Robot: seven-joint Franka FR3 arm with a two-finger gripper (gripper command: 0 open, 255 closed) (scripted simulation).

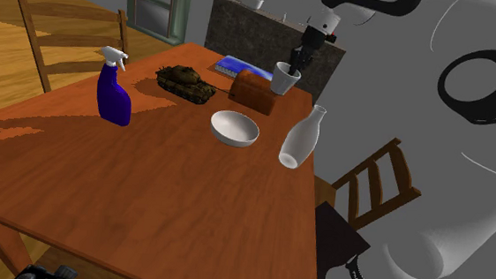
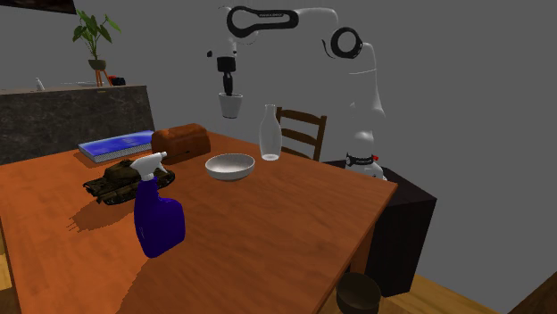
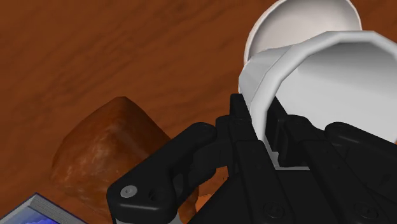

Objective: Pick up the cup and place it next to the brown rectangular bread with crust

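Two jaws are seen pinching the rim of the cup (image 1: 285,77), which hangs in the air well clear of the table (image 1: 146,190), just past the bread (image 1: 253,92). Looks like the carry-and-set-down step, so tbh it's best lowered slowly onto bare wood just beside the loaf, with the cup kept level and not released until its base is seated. The loaf shouldn't get nudged on the way down, and the bowl (image 1: 234,128) and bottle (image 1: 302,137) are near enough to be steered around. Counted up: one cup, one bread, one bowl, one bottle, one tank (image 1: 186,81), one sprayer (image 1: 114,91), one book (image 1: 240,68), two chairs (image 1: 40,37).
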